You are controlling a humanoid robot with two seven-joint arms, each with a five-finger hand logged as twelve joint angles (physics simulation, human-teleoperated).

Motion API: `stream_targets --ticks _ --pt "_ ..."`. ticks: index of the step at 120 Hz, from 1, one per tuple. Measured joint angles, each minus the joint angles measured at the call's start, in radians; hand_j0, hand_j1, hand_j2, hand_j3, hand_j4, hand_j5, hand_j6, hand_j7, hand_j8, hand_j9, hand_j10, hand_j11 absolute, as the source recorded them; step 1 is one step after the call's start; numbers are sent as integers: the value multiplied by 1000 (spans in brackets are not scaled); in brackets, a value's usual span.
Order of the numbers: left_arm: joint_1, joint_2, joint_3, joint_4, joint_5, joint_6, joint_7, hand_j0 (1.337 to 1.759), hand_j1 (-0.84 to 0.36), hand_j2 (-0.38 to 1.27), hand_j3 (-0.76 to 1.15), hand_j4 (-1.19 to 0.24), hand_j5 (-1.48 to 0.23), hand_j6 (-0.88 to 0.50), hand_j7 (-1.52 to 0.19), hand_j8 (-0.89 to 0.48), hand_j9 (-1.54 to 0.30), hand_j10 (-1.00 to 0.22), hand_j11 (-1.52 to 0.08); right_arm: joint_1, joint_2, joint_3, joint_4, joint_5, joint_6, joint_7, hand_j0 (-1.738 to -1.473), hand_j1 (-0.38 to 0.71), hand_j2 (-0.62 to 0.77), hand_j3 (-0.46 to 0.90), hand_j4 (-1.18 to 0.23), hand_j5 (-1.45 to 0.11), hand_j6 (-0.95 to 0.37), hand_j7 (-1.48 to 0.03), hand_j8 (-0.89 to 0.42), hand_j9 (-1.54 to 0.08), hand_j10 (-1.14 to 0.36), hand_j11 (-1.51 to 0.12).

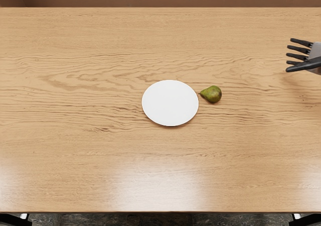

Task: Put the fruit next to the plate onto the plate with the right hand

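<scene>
A small green pear [211, 93] lies on its side on the wooden table, just right of a round white plate [170, 103] that has nothing on it. The pear's narrow end points toward the plate's rim, almost touching it. My right hand [303, 55] enters at the right edge, well to the right of and farther back than the pear. Its dark fingers [300, 49] are spread and hold nothing. The left arm does not show.
The wooden table [75, 150] fills the view. Its far edge runs along the top and its front edge along the bottom, with dark floor below it.
</scene>
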Motion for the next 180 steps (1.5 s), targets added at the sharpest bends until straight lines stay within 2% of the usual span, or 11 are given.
stream_targets --ticks 46,88,92,96,105,114,129,141,163,171,180 --pt "0 0 0 0 0 0 0 1658 326 4 0 -19 -25 -19 -25 -19 -25 -19 -25 14 40 -7 0 -14 0 -2 -1658 -349 1 0 0 0 3 0 2 0 2 0" --pt "0 0 0 0 0 0 0 1658 326 4 0 -19 -25 -19 -25 -19 -25 -19 -25 120 154 -13 14 -216 0 -3 -1658 -349 1 0 0 0 2 0 1 0 1 0" --pt "0 0 0 0 0 0 0 1658 326 4 0 -19 -25 -19 -25 -19 -25 -19 -25 128 154 -14 50 -258 0 -3 -1658 -349 1 0 0 0 2 0 2 0 1 0" --pt "0 0 0 0 0 0 0 1658 326 4 0 -19 -25 -19 -25 -19 -25 -19 -25 134 141 -14 125 -309 0 -3 -1658 -349 1 0 0 0 1 0 1 0 1 0" --pt "0 0 0 0 0 0 0 1658 326 4 0 -19 -25 -19 -25 -19 -25 -19 -25 141 27 -13 394 -386 0 -8 -1658 -349 0 0 -1 0 0 0 0 0 0 0" --pt "0 0 0 0 0 0 0 1658 326 4 0 -19 -25 -19 -25 -19 -25 -19 -25 144 -71 -13 637 -431 0 -63 -1658 -349 1 0 -1 0 0 0 0 0 0 0" --pt "0 0 0 0 0 0 0 1658 326 4 0 -19 -25 -19 -25 -19 -25 -19 -25 141 -130 -13 840 -509 -51 -114 -1658 -349 1 0 -1 0 -1 0 -1 0 0 0" --pt "0 0 0 0 0 0 0 1658 326 4 0 -19 -25 -19 -25 -19 -25 -19 -25 139 -103 -25 922 -619 -212 -132 -1658 -349 1 0 -2 0 -2 0 -1 0 -1 0" --pt "0 0 0 0 0 0 0 1658 326 4 0 -19 -25 -19 -25 -19 -25 -19 -25 149 -11 -95 964 -754 -440 -302 -1658 -349 1 0 -2 0 -3 0 -2 0 -2 0" --pt "0 0 0 0 0 0 0 1658 326 4 0 -19 -25 -19 -25 -19 -25 -19 -25 169 25 -128 967 -799 -494 -335 -1658 -349 1 0 -2 0 -3 0 -2 0 -2 0" --pt "0 0 0 0 0 0 0 1658 326 4 0 -19 -25 -19 -25 -19 -25 -19 -25 205 62 -183 962 -836 -528 -355 -1658 -349 1 0 -2 0 -4 0 -3 0 -2 0"
